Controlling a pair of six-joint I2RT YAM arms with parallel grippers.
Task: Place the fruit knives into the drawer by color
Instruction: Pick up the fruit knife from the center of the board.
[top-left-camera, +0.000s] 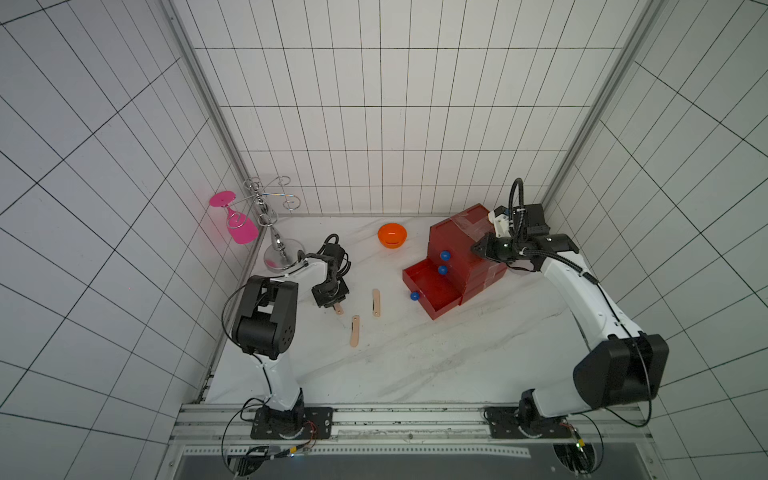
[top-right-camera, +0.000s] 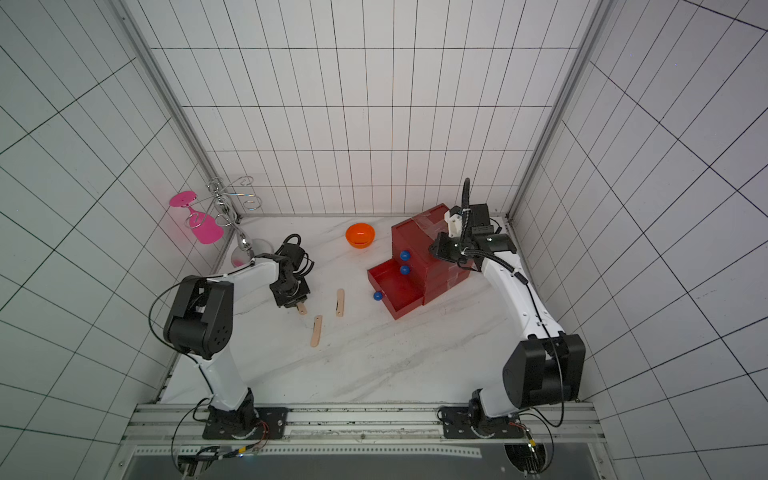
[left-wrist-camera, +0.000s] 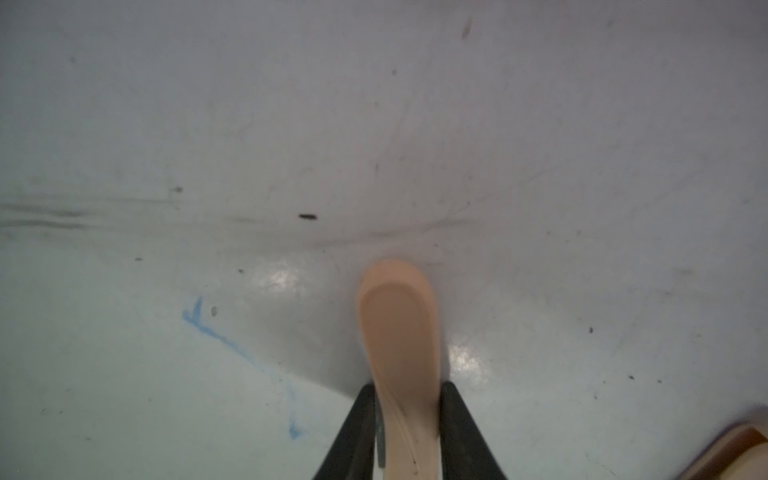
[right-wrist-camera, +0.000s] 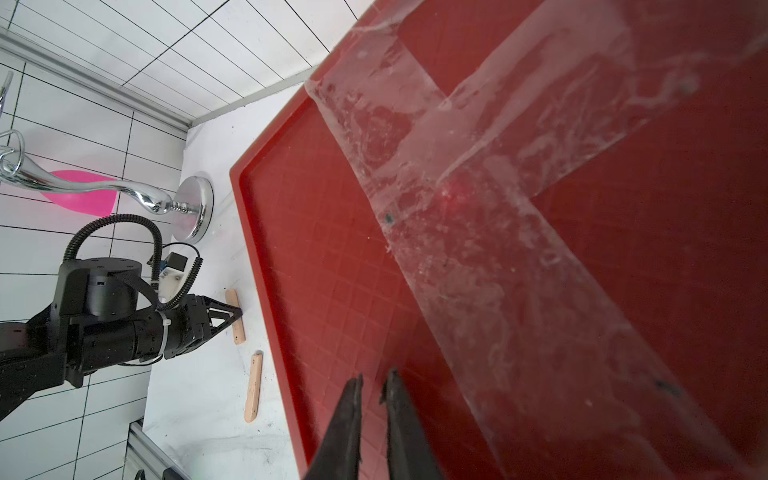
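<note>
the sorting looks barely begun. three peach-pink fruit knives are in view and none is in the drawer (top-left-camera: 457, 245), the red chest at the far right of the desk (top-left-camera: 415, 365). its bottom drawer (top-left-camera: 434, 289) is pulled out toward the left and its red floor is bare in both top views. whether the two drawers above it hold anything cannot be told from here. no mint-green or olive-grey knife shows anywhere.

the left gripper (top-left-camera: 334, 305) is down at the desk on the left, its jaws pressed against both sides of the left knife (left-wrist-camera: 399, 332), which pokes out past the fingertips. the knife seems to rest on the desk, not yet lifted. the near knife (top-left-camera: 355, 331) lies just beside it toward the front, and the middle knife (top-left-camera: 376, 302) lies free between the left gripper and the open drawer.

the right gripper (right-wrist-camera: 372, 378) hovers over the taped top of the chest, narrow, its jaws barely parted and holding nothing; it may be there to steady the chest.

left to do, by my reading: lift the gripped knife, carry it right into the open drawer, then bring the other two peach ones to the same drawer. the orange bowl (top-left-camera: 392, 235) at the far side plays no part.
</note>
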